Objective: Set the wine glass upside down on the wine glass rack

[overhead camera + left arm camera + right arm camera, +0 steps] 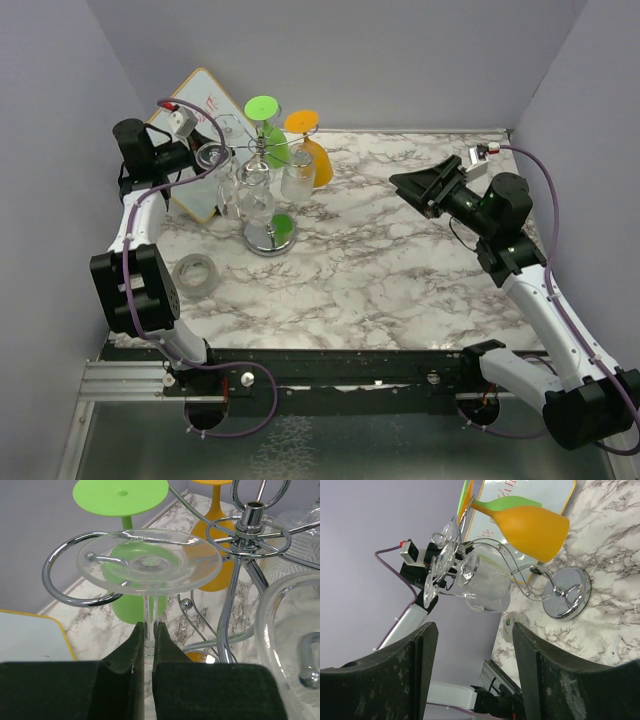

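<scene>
1. The left fingers [131, 650] are pressed together on the thin stem of the clear wine glass [150, 562], pinching it just below the foot. The grip is low, probably so that the broad foot stays free to pass over the wire.
2. The wine glass hangs upside down, foot uppermost and bowl out of sight below the fingers. Its stem stands inside a curled arm [52, 577] of the wine glass rack [247, 520], with the foot lying over that curl.
3. I cannot tell whether the foot is resting its weight on the wire or is just above it.
4. The curl is open on one side so that a stem can slide in sideways. The foot is wider than the loop, which keeps the glass from dropping through.
5. A green glass [120, 495] and an orange glass [215, 565] hang inverted on neighbouring arms, and ribbed clear glasses [295, 630] hang close on the other side. This leaves little room to swing.
6. The right fingers [405, 675] are spread wide with nothing between them, held well away over the marble surface [400, 280] and facing the rack.
7. By my judgement the placing is nearly complete. What remains is to settle the foot, let go of the stem and draw the left arm back without knocking the rack's disc base [270, 238] or the glasses beside it.
</scene>
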